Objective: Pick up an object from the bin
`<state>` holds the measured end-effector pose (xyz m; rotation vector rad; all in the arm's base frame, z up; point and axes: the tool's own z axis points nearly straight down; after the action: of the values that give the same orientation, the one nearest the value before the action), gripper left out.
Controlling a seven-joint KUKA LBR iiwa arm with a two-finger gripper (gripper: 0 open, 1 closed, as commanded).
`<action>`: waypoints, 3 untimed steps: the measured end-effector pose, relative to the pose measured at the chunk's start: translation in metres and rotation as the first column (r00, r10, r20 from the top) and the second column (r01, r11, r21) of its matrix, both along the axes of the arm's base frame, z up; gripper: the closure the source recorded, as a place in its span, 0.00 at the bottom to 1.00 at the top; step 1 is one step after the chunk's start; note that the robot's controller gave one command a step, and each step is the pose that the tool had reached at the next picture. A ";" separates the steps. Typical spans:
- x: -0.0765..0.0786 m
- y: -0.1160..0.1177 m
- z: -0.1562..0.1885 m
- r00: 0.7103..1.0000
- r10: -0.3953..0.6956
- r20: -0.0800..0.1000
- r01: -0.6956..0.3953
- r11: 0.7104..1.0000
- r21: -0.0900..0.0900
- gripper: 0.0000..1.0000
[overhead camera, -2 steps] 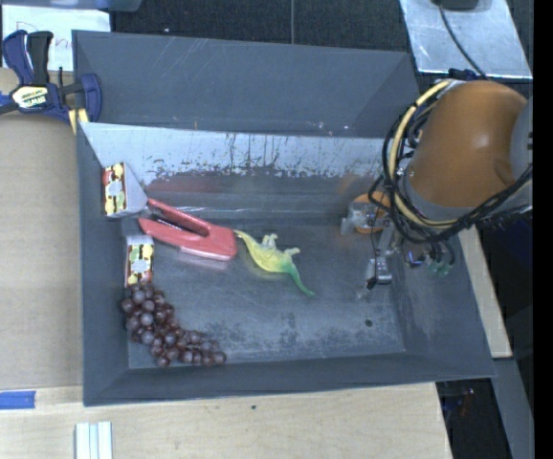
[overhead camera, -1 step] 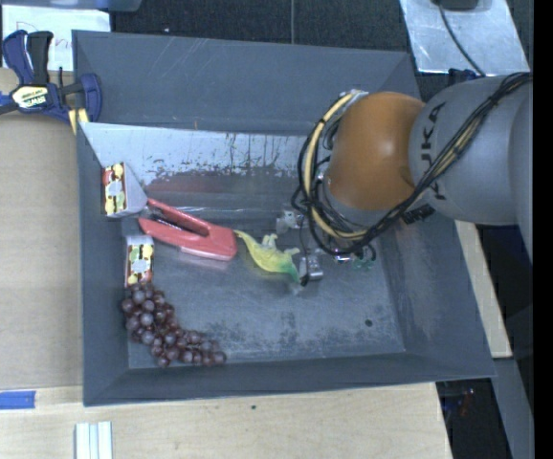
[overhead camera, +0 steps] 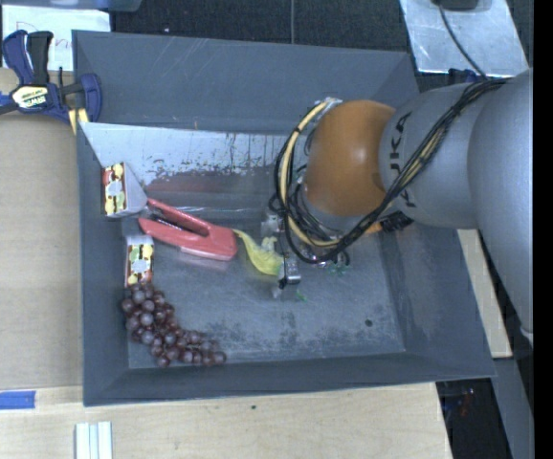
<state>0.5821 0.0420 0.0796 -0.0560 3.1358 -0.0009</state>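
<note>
My gripper [overhead camera: 283,268] reaches down in the middle of the bin, below the orange dome on the wrist. Its tip sits right beside a small yellow banana-shaped thing [overhead camera: 258,255], touching or almost touching its right end. Just left of that lies a pink stapler [overhead camera: 188,233], flat on the floor and pointing up-left.
A bunch of dark purple grapes [overhead camera: 165,329] lies at the bin's lower left. Two small printed boxes, one [overhead camera: 115,188] at the upper left and one [overhead camera: 140,261] below it, stand along the left wall. The arm and its cables cover the bin's right side.
</note>
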 end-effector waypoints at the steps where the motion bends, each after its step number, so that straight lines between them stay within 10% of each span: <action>1: 0.010 0.010 0.022 0.999 0.042 0.007 -0.042 0.999 0.001 0.00; 2: 0.016 -0.013 -0.010 1.000 0.009 0.003 -0.009 1.000 -0.001 0.00; 3: 0.023 -0.021 -0.007 1.000 0.001 0.017 -0.001 1.000 0.002 1.00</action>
<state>0.6047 0.0208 0.0724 -0.0572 3.1186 0.0020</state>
